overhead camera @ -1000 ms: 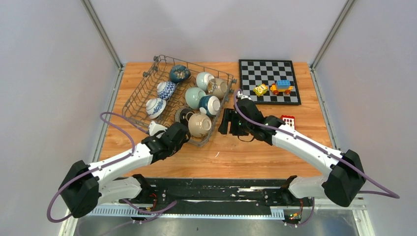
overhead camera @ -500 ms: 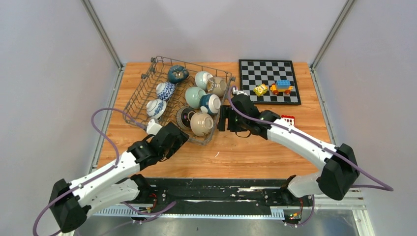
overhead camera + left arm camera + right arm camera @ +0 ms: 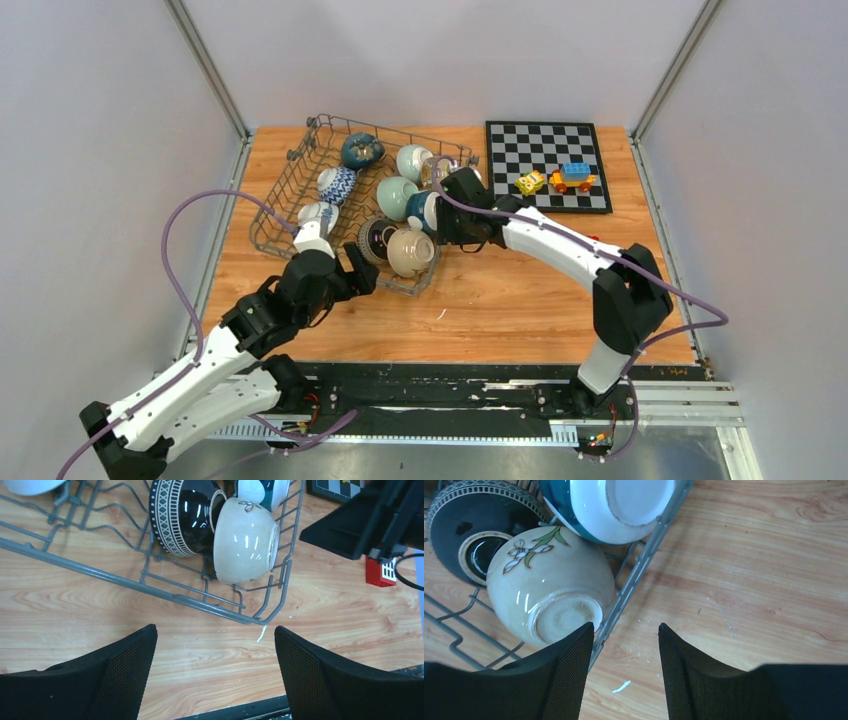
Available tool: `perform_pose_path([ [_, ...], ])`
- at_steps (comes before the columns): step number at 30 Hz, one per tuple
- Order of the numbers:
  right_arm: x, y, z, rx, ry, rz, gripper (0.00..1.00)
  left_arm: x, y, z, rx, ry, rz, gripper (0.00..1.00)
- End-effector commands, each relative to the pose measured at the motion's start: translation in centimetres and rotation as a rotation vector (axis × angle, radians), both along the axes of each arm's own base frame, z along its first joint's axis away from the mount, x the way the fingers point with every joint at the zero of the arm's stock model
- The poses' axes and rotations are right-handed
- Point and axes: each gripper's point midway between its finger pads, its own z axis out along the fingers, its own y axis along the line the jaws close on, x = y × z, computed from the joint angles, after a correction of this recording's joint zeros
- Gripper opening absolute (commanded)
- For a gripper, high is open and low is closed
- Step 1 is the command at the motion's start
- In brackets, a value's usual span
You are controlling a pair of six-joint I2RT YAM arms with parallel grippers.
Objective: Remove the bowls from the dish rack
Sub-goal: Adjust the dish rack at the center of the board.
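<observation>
The grey wire dish rack [image 3: 290,185] stands at the table's back left and holds several bowls. At its near right corner a cream bowl [image 3: 410,252] with a flower print lies on its side, next to a black patterned bowl [image 3: 378,238] and a teal-and-white bowl [image 3: 425,210]. My left gripper [image 3: 360,275] hovers open over bare wood just in front of that corner [image 3: 215,630], holding nothing. My right gripper [image 3: 447,215] is open above the rack's right rim [image 3: 625,625]. Its left finger [image 3: 566,675] is beside the cream bowl's [image 3: 549,592] foot, and only the rack's rim and wood show between the jaws.
A black-and-white chessboard [image 3: 545,150] lies at the back right with toy blocks [image 3: 572,177] on it. A red block [image 3: 381,571] sits on the wood right of the rack. Further bowls fill the rack's far rows, among them a dark teal one [image 3: 362,150].
My left gripper has opened wide, risen and turned. My right gripper has moved left onto the rack's right rim, and its jaws have narrowed.
</observation>
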Motion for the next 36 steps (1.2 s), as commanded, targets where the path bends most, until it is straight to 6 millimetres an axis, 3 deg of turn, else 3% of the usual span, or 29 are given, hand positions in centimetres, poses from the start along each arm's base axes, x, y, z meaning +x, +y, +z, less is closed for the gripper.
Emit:
perform_pose_path([
  [1, 1.2, 0.4, -0.7, -0.037, 0.011, 0.007, 0.54, -0.2, 1.5, 0.7, 0.109, -0.057, -0.029, 0.89],
  [6, 2.2, 0.6, -2.0, -0.068, 0.034, -0.005, 0.48, -0.9, 1.7, 0.4, 0.081, -0.05, -0.032, 0.88],
  [17, 2.8, -1.8, -5.6, -0.145, 0.114, -0.047, 0.28, -1.4, 2.3, -0.1, 0.046, -0.058, -0.008, 0.88],
  [22, 4.1, -3.0, -5.6, -0.145, 0.114, -0.065, 0.19, -1.4, 2.2, -0.5, 0.033, -0.045, 0.0, 0.87],
  [28, 5.9, -4.3, -6.0, -0.142, 0.131, -0.084, 0.04, -0.9, 2.5, 0.7, 0.046, -0.075, 0.018, 0.87],
  [36, 8.3, -4.2, -5.6, -0.133, 0.12, -0.069, 0.02, 0.2, 3.3, 1.6, 0.112, -0.097, 0.064, 0.87],
])
